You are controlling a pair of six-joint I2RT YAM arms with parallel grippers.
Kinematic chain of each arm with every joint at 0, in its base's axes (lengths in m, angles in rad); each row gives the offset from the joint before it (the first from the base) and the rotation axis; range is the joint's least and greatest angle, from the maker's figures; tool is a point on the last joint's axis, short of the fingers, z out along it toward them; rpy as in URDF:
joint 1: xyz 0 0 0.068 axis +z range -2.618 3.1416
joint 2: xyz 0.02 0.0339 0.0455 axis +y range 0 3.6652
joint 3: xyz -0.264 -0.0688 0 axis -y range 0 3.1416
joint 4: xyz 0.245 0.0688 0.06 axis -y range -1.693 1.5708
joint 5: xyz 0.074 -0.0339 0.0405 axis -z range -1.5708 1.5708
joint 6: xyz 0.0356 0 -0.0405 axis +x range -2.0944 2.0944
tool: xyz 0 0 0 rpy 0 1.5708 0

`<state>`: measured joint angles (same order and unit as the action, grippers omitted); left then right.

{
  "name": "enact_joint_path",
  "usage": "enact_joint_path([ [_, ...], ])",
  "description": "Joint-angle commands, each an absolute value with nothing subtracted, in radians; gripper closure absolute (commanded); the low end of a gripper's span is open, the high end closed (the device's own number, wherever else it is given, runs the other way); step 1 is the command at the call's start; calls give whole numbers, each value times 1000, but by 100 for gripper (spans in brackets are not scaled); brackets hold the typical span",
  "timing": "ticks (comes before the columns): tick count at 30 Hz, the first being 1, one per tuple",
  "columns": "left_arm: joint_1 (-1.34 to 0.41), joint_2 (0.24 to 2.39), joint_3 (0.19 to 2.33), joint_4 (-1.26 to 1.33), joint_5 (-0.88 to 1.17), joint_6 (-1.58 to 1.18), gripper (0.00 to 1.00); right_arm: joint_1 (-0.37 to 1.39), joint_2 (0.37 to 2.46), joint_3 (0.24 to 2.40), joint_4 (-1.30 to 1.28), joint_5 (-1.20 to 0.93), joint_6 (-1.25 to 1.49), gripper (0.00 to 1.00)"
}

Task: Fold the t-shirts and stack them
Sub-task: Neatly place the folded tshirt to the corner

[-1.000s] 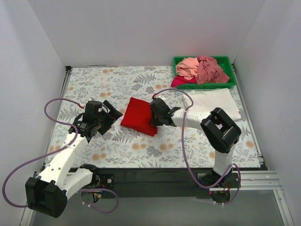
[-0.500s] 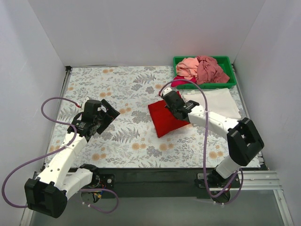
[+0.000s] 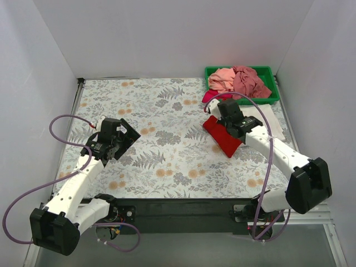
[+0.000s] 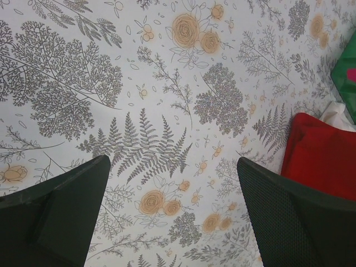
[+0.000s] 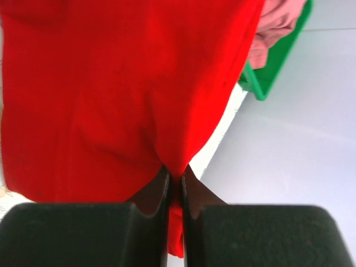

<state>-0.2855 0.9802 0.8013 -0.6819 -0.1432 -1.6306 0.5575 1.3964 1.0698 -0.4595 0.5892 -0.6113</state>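
Observation:
My right gripper (image 3: 226, 119) is shut on the folded bright red t-shirt (image 3: 222, 135) and holds it over the right part of the table, its edge reaching the folded white t-shirt (image 3: 261, 118). In the right wrist view the red t-shirt (image 5: 122, 89) fills much of the frame, pinched between my fingers (image 5: 176, 177). My left gripper (image 3: 130, 133) is open and empty over the left part of the table; in the left wrist view (image 4: 172, 178) only floral cloth lies between its fingers, and the red t-shirt (image 4: 322, 161) shows at the right edge. Pink, dusty rose and magenta t-shirts (image 3: 239, 80) lie crumpled in the tray.
A green plastic tray (image 3: 268, 72) stands at the back right corner, also seen in the right wrist view (image 5: 278, 61). The floral tablecloth (image 3: 156, 161) covers the table. White walls close in the left, back and right sides.
My right gripper has carried the red t-shirt from the table's middle to the right, up to the white t-shirt. The left arm has drawn back slightly, still open.

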Motion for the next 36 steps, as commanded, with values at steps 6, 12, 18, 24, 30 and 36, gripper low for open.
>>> enact_joint_path([
  [6, -290, 1002, 827, -670, -147, -1621, 2, 468, 1296, 1137, -405, 454, -667, 99],
  [12, -290, 1003, 831, -672, -149, -1620, 2, 365, 1287, 1167, -403, 376, -624, 99],
  [18, -290, 1000, 833, -669, -152, -1620, 2, 195, 1345, 1184, -377, 235, -589, 99],
  [24, -290, 1008, 841, -669, -150, -1618, 2, 57, 1446, 1172, -339, 134, -490, 99],
  [30, -290, 1011, 842, -672, -153, -1618, 2, -92, 1552, 1172, -285, 28, -312, 99],
  [36, -290, 1011, 839, -672, -160, -1620, 2, -193, 1629, 1163, -242, -61, -187, 99],
])
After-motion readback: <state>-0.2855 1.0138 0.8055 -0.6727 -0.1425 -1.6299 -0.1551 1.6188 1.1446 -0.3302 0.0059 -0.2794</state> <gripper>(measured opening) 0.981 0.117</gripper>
